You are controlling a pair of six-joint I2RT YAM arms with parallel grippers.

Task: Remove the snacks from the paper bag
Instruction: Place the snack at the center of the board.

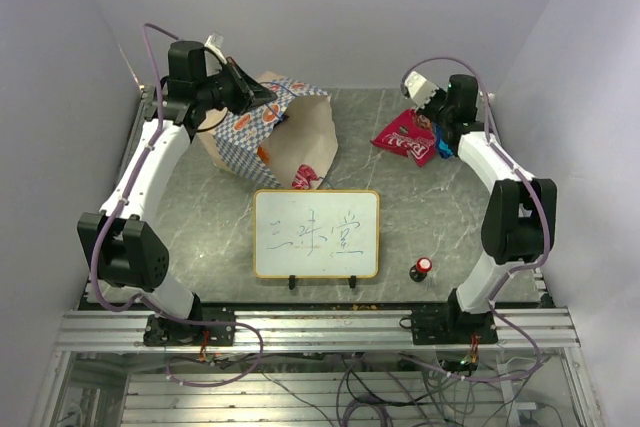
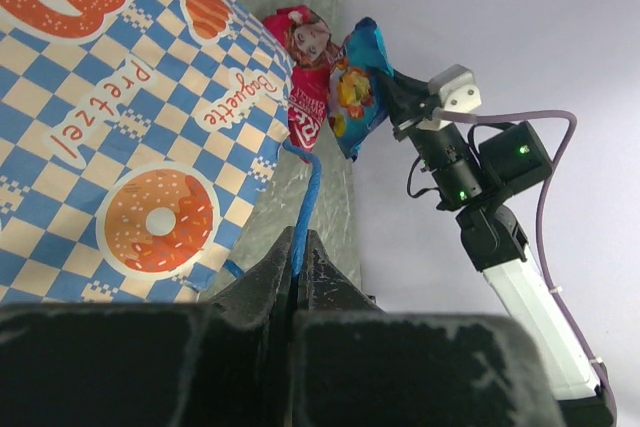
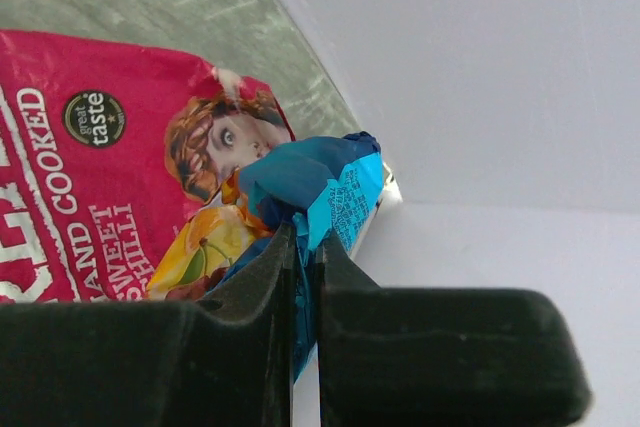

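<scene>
Paper bag (image 1: 268,142) tilted at far left of counter (image 1: 430,217), blue cord handle (image 2: 309,182) pinched in closed left hand (image 2: 300,245). Right hand (image 3: 305,252) grips blue packet (image 3: 312,179) by edge, beside red packet (image 3: 100,177). Risk: thin cord slips, bag flops, mouth shuts on contents.

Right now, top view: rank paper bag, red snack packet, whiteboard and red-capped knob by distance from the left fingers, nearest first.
1. paper bag, far left, its cord handle pinched in the left fingers.
2. whiteboard, centre front, and red snack packet, far right: too close to call.
3. red-capped knob, near right.
</scene>
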